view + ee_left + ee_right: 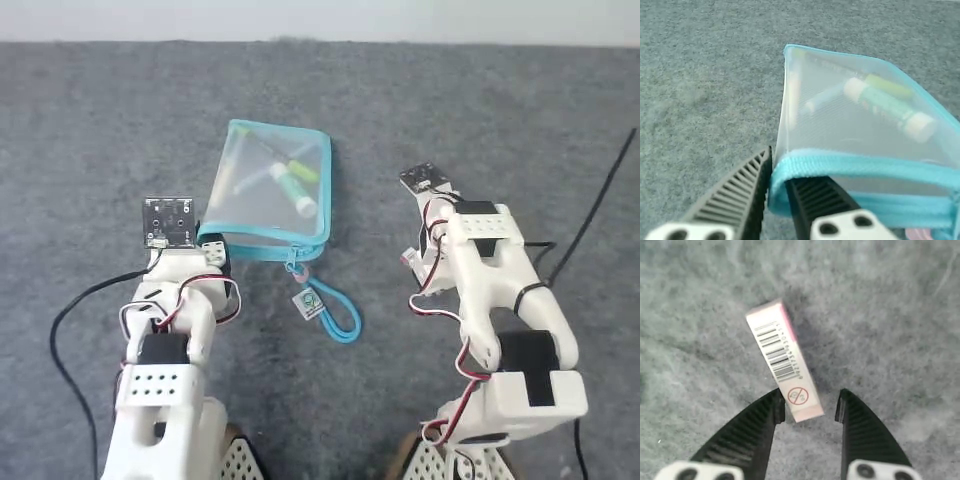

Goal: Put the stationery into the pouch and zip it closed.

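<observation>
A translucent mesh pouch with turquoise trim (270, 190) (855, 125) lies flat on the grey, felt-covered desk (520, 110), ahead of the left arm and left of the desk's middle. Through the mesh several pieces of stationery show: a green-and-white tube-shaped stick (297, 190) (890, 107), a yellow-green pen (303, 167) (887, 86) and a pale blue-and-white pen (245, 182) (822, 97). The left end effector (210, 250) (777, 172) is closed narrowly on the pouch's near turquoise-trimmed edge at its left corner, one ribbed black finger on each side of the fabric. At the near right corner a turquoise cord loop (340, 315) with a small white tag (312, 303) trails from the zipper toward the arms; whether the zip is open or closed cannot be told. Well apart from the pouch, to its right, the right end effector (810, 405) points down at the desk with its fingers partly open. A small pink-and-white rectangular box with a barcode (782, 360) lies flat on the felt, its nearer end between those fingers, close against one finger and clear of the other.
</observation>
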